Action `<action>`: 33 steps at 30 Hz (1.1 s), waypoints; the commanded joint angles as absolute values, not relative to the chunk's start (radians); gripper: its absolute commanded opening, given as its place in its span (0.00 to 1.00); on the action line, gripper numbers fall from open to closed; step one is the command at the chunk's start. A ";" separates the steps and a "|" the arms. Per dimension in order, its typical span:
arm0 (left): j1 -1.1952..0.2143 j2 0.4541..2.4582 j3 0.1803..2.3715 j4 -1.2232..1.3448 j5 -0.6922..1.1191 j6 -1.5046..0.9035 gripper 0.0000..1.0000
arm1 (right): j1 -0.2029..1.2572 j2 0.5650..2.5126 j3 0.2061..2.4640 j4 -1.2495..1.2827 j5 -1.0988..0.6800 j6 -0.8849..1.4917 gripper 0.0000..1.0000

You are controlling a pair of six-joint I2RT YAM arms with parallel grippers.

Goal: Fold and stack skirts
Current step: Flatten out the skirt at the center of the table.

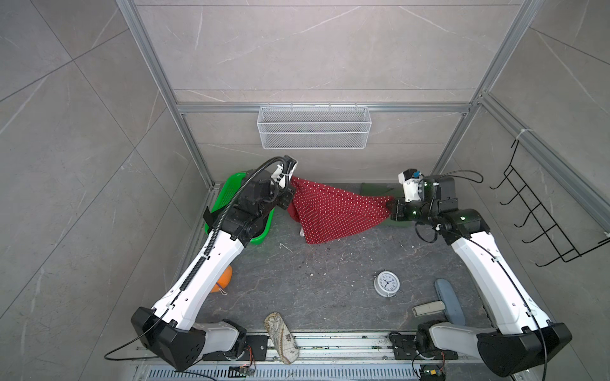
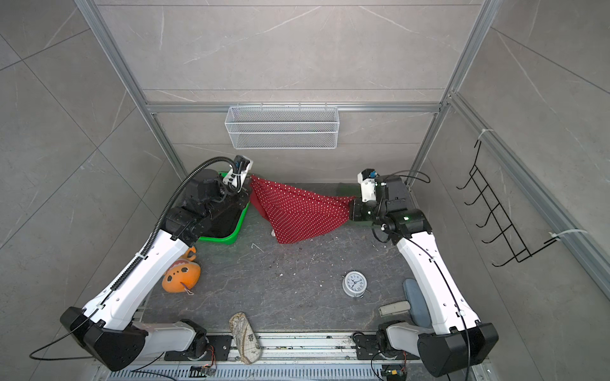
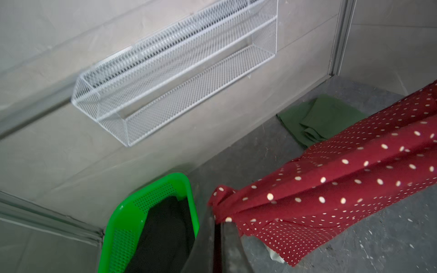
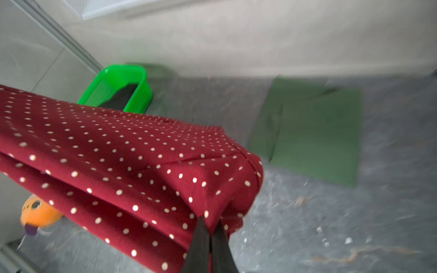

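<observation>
My left gripper point(image 3: 217, 219) and right gripper point(image 4: 210, 222) each clamp one end of the red polka-dot skirt point(image 1: 333, 211), stretched over the tabletop point(image 1: 313, 280)

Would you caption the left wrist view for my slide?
Left gripper holds the red skirt; black skirt lies in the basket.

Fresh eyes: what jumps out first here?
The red polka-dot skirt hangs stretched over the far half of the table, its ends pinched by the shut left gripper and right gripper. Behind it a dark green skirt lies folded by the back wall; a black skirt sits in the bright green basket at the far left.
</observation>
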State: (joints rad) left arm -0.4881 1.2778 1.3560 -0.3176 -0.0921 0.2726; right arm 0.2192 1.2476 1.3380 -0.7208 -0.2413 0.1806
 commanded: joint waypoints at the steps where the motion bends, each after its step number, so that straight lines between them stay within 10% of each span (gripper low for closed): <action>1: -0.468 1.203 1.219 -0.284 -0.095 0.164 0.00 | 0.259 1.216 1.211 -0.733 -0.283 0.218 0.00; 10: -0.469 1.200 0.921 -0.193 -0.081 0.029 0.00 | 0.365 1.322 0.979 -0.628 -0.409 0.291 0.02; 22: -0.469 1.249 0.877 -0.184 -0.205 0.019 0.00 | 0.377 1.299 0.976 -0.610 -0.305 0.330 0.55; 33: -0.469 1.282 0.841 -0.186 -0.232 0.006 0.00 | 0.378 1.301 0.902 -0.570 -0.327 0.406 0.51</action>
